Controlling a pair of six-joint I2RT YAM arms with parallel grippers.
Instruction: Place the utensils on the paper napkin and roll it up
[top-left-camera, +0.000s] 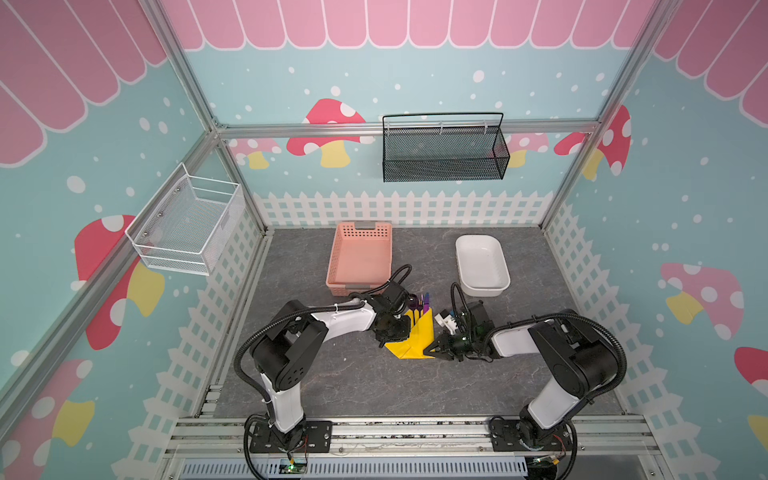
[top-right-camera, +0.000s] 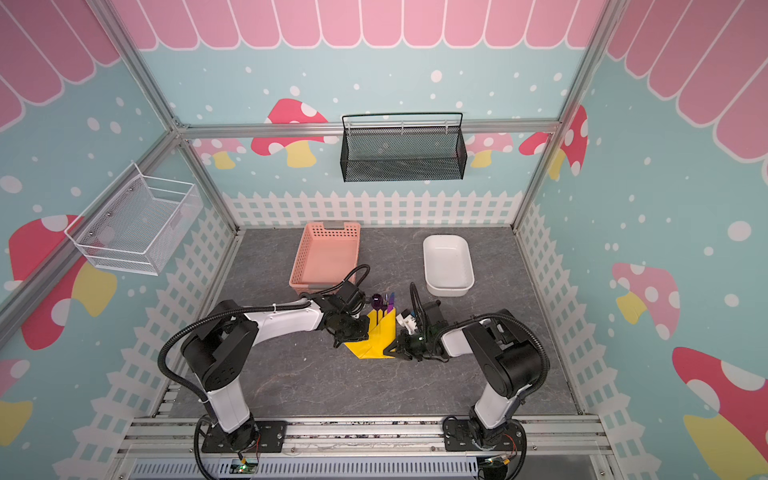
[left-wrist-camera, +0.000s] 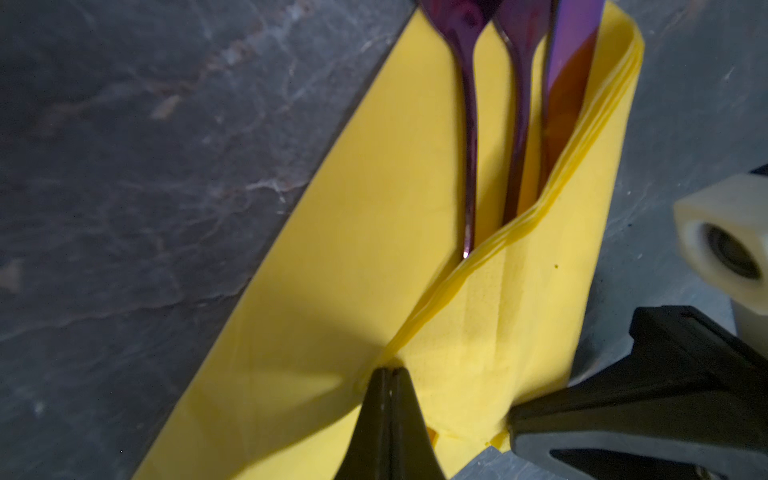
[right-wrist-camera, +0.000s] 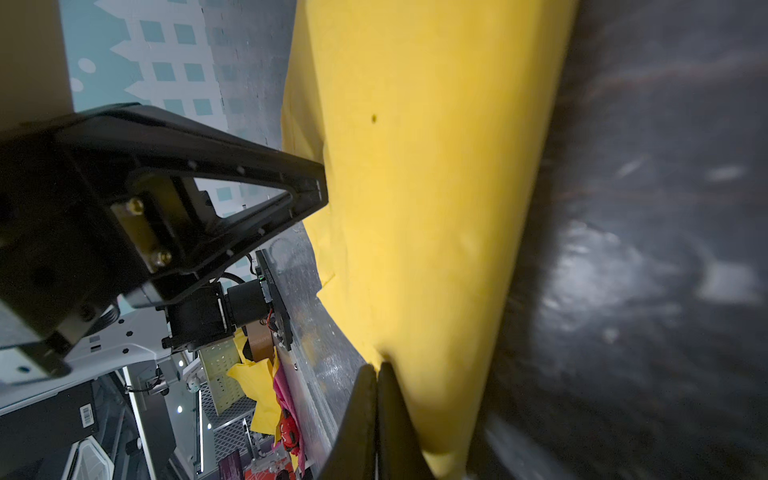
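Bright yellow thin paper napkin (top-left-camera: 420, 336): mid-surface, partly folded, right flap turned diagonally over the near part. Three slim dark purple iridescent utensils (top-left-camera: 420, 300) lie side by side on it, handles tucked under the flap, heads past the far edge. Left to right: spoon (left-wrist-camera: 467, 145), fork (left-wrist-camera: 519, 124), violet-bladed knife (left-wrist-camera: 569, 83).

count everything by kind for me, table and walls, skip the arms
utensils: 3 (spoon, fork, knife)
paper napkin: 1
table bins: 2 (pink basket, white tub)
wall baskets: 2 (black mesh basket, white wire basket)
total: 8
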